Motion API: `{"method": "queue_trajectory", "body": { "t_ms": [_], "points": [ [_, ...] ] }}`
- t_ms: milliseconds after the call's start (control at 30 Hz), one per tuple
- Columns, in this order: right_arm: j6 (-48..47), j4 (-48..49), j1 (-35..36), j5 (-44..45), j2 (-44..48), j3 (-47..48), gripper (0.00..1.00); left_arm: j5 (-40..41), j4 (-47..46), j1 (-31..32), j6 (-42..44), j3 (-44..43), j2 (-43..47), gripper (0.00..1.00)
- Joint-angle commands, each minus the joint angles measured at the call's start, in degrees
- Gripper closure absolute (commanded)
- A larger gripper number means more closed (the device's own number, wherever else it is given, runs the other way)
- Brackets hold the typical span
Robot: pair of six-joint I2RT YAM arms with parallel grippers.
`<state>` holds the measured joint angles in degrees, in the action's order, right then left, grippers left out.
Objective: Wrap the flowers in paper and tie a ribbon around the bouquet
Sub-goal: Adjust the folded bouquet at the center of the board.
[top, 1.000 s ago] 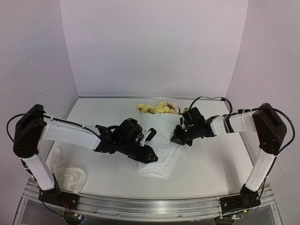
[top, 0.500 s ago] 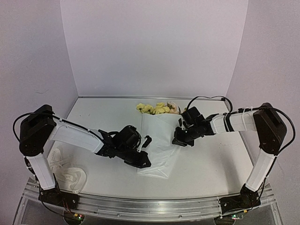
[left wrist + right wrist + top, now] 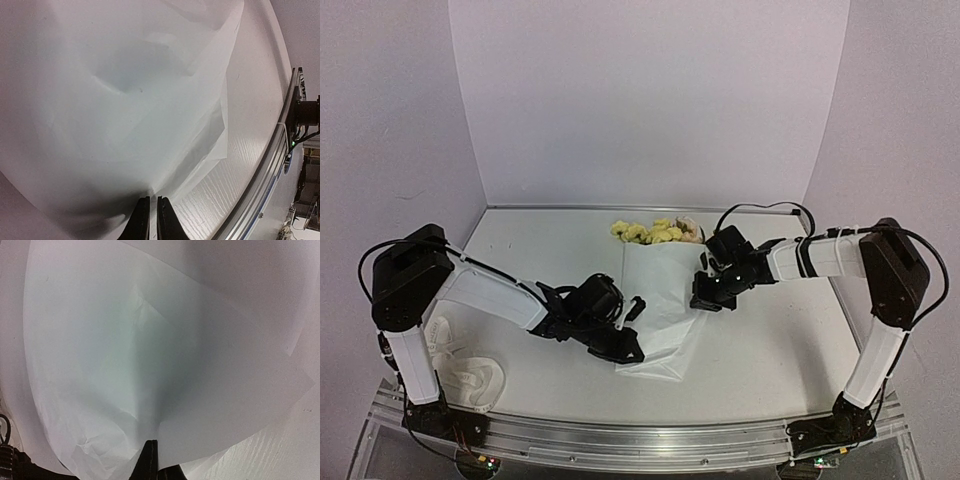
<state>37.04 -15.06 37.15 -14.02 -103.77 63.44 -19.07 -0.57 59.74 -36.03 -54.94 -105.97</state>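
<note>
Top external view, and the paper (image 3: pixel 665 300) lies folded into a white pouch mid-table. The flowers (image 3: pixel 655 231) poke yellow and cream heads out of its far end, stems hidden inside. Left gripper (image 3: pixel 623 345) is down at the pouch's near-left edge, and the left wrist view shows its fingers (image 3: pixel 141 222) almost together, pinching a fold of the sheet. Right gripper (image 3: pixel 705 298) is on the right edge, and its wrist view has the jaws pressed tight on the paper there. The ribbon (image 3: pixel 470 372) sits in a loose heap at the near-left corner, well apart. White wood-grain table (image 3: pixel 770 350), aluminium rail (image 3: pixel 640 440) along the near edge, pale lilac walls (image 3: pixel 640 100) on three sides.
</note>
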Motion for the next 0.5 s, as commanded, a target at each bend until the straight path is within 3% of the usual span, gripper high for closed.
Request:
{"method": "queue_trajectory", "body": {
  "t_ms": [0, 467],
  "points": [
    [-1.87, -2.23, -0.41, 2.94, 0.7, 0.49, 1.0, -0.91, -2.14, 0.38, -0.52, -0.47, -0.07, 0.92],
    [-2.13, -3.02, -2.94, 0.07, -2.77, 2.03, 1.0, -1.51, -0.2, 0.38, 0.42, -2.48, -1.18, 0.89]
  ]
}}
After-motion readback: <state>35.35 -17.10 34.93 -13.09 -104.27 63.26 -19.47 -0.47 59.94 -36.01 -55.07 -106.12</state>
